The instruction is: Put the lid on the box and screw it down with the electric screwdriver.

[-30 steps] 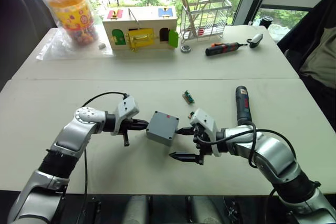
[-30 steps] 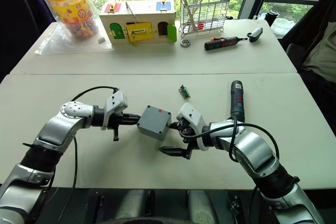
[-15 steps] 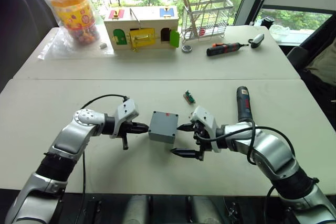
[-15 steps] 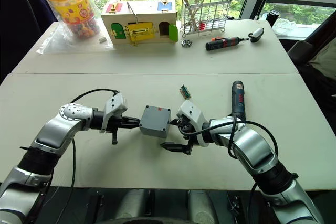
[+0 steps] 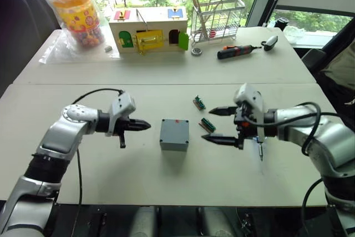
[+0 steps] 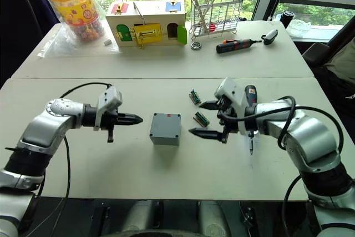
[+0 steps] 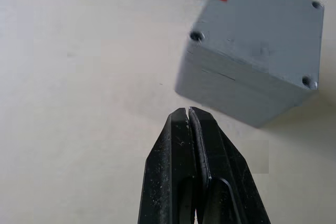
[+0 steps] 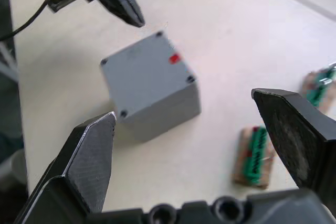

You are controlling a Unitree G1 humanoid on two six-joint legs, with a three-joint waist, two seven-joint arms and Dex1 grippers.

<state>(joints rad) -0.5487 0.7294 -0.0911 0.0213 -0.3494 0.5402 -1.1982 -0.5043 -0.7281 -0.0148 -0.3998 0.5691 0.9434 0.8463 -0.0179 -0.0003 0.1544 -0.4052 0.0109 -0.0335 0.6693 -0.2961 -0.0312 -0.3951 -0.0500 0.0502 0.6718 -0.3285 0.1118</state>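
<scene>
Both grippers pulled back from the box (image 5: 174,134), now sitting alone at table centre with the lid (image 7: 262,30) closed on top, seam visible in the left wrist view. Lid step judged done; screwing remains. Left gripper (image 5: 145,125) at 9 o'clock of the box, apart from it, fingers pressed together, empty. Right gripper (image 5: 215,124) at 3 o'clock, fingers spread wide, empty. Screwdriver (image 6: 250,101) behind the right wrist, ungrasped.

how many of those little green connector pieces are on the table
2. One small green connector piece lies further back on the table; the other sits nearer, between the box and the right gripper. None seem hidden.
</scene>
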